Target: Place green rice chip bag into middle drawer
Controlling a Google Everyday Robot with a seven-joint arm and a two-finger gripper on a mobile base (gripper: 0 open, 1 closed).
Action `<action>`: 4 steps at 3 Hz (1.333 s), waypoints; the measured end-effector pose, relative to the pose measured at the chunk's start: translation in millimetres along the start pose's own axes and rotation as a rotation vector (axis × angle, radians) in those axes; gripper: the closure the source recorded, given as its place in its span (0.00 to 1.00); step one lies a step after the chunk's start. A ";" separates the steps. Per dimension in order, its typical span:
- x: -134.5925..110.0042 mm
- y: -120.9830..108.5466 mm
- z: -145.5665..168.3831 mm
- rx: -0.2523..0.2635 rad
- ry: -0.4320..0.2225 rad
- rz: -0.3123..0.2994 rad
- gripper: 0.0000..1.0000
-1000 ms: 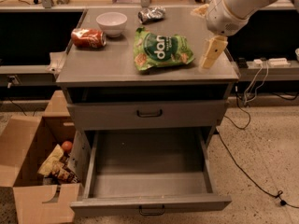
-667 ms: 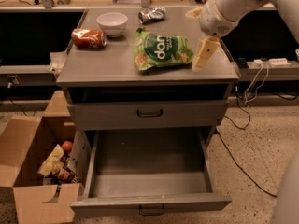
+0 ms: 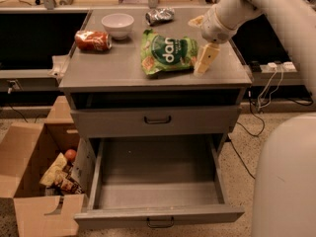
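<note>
The green rice chip bag (image 3: 168, 56) lies flat on the grey cabinet top (image 3: 108, 68), right of centre. My gripper (image 3: 201, 39) is at the bag's right edge, just above the top. It is open and empty; one cream finger (image 3: 206, 59) points down beside the bag. The middle drawer (image 3: 158, 214) is pulled fully out below, with a bare grey floor and a black bar handle (image 3: 160, 224). The drawer above it (image 3: 157, 118) is shut.
A red-orange can (image 3: 93, 40) lies on its side at the top's left, next to a white bowl (image 3: 117, 23). A silver can lies on its side at the back. An open cardboard box (image 3: 37, 181) with snacks stands left of the drawer. Cables (image 3: 269, 85) hang at the right.
My gripper has moved left across the cabinet top and now sits against the green bag's right edge. The bag and the drawers have not moved.
</note>
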State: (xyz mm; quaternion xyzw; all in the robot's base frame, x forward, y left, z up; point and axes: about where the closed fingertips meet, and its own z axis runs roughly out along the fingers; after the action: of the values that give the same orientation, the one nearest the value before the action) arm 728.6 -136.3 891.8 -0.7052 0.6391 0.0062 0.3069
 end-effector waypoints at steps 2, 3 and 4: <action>-11.8 -6.6 38.5 -0.052 -0.081 0.003 0.21; -15.4 -5.5 48.0 -0.068 -0.109 0.004 0.45; -25.9 -2.2 42.2 -0.068 -0.171 -0.009 0.67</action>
State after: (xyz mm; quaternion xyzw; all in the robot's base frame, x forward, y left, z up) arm 742.0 -94.5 868.9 -0.7148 0.6069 0.0867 0.3365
